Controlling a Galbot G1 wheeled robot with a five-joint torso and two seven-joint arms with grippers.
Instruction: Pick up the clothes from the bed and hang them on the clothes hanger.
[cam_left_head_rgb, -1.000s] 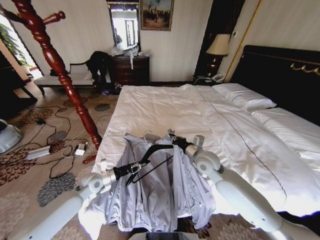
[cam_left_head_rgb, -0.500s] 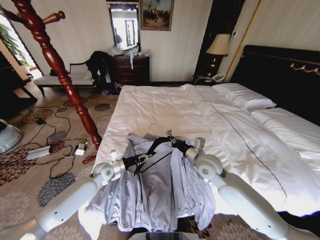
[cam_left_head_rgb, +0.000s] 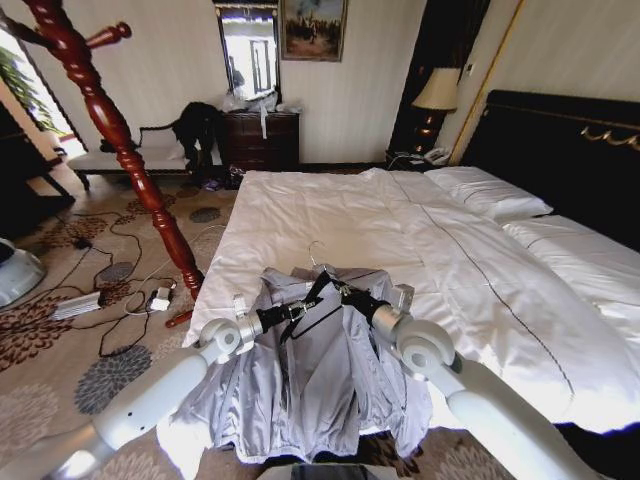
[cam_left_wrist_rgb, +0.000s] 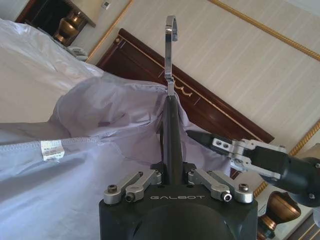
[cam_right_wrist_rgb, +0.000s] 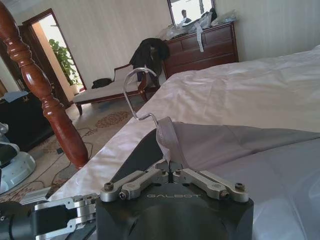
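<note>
The clothes (cam_left_head_rgb: 310, 380), a light grey jacket, lie on the bed (cam_left_head_rgb: 330, 210) at its near left corner, their lower part hanging over the edge. A black clothes hanger (cam_left_head_rgb: 318, 288) with a metal hook (cam_left_head_rgb: 316, 252) sits at the collar. My left gripper (cam_left_head_rgb: 292, 311) is shut on one hanger arm (cam_left_wrist_rgb: 172, 145). From the other side, my right gripper (cam_left_head_rgb: 350, 296) is shut on the collar fabric (cam_right_wrist_rgb: 168, 136) beside the hanger (cam_right_wrist_rgb: 137, 155). The jacket (cam_left_wrist_rgb: 100, 125) drapes over the hanger's far side.
A red-brown wooden coat stand (cam_left_head_rgb: 120, 140) rises from the carpet left of the bed. Cables and a power strip (cam_left_head_rgb: 110, 290) lie around its foot. White pillows (cam_left_head_rgb: 490, 195) and a dark headboard (cam_left_head_rgb: 560, 150) are at the right, a dresser (cam_left_head_rgb: 260, 140) at the back.
My left gripper has carried the hanger farther along the jacket, up to its collar. The collar fabric now rises around the hanger.
</note>
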